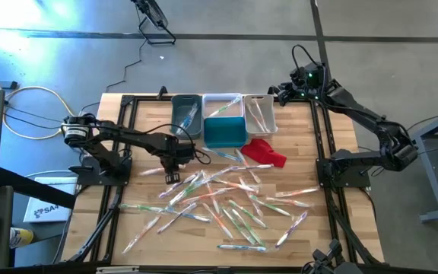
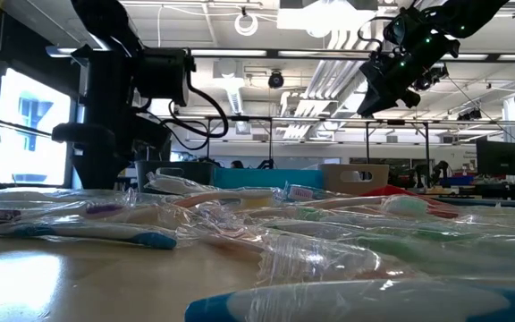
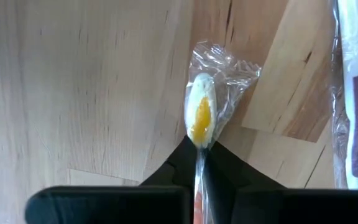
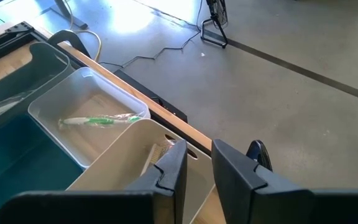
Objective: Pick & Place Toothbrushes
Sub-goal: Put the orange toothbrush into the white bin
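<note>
Several toothbrushes point(image 1: 226, 202) in clear wrappers lie scattered flat on the wooden table point(image 1: 310, 236). At the pile's far left, my left gripper point(image 1: 172, 172) points straight down and is shut on one wrapped toothbrush with an orange and white end point(image 3: 199, 115). My right gripper point(image 4: 197, 171) hangs above the bins at the far right, its fingers apart with nothing between them. Below it, a green toothbrush point(image 4: 95, 121) lies in the white bin point(image 4: 55, 99). My left gripper pinches the wrapped toothbrush between its two fingertips point(image 3: 219, 165), just behind the orange and white end point(image 3: 199, 140). The fingers come from above, pointing down, and lie across the brush. That end sticks out past the fingers, low over the wood; whether it is lifted clear, I cannot tell.
A row of small bins stands at the table's far edge: grey point(image 1: 186, 114), white point(image 1: 223, 105), teal point(image 1: 225, 132) and pale point(image 1: 258, 114). A red cloth point(image 1: 266, 151) lies near the teal bin. Another wrapped brush point(image 3: 353, 93) lies close beside my left gripper.
</note>
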Controlling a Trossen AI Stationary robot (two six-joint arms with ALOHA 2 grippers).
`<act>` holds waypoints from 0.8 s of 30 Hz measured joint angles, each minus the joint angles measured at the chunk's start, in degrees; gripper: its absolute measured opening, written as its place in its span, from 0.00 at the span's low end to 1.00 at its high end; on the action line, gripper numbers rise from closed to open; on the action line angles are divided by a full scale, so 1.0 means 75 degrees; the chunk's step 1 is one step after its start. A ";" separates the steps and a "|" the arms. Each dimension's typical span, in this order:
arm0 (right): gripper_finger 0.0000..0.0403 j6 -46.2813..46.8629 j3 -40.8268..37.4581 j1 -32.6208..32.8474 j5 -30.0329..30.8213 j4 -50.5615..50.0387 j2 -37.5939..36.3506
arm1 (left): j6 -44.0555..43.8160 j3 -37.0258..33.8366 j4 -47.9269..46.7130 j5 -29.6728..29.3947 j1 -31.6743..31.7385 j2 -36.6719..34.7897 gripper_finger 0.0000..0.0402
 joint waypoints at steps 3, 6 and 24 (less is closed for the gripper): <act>0.17 -0.0038 0.0000 0.0000 0.0000 0.0000 -0.0002 | 0.0000 0.0000 -0.0005 0.0017 0.0000 0.0003 0.04; 0.17 -0.0050 0.0000 0.0000 0.0000 0.0000 0.0000 | 0.0000 -0.0003 -0.0008 0.0023 0.0000 0.0003 0.04; 0.17 -0.0058 0.0000 0.0000 0.0000 0.0000 -0.0001 | -0.0008 -0.0009 -0.0014 -0.0001 -0.0003 0.0009 0.04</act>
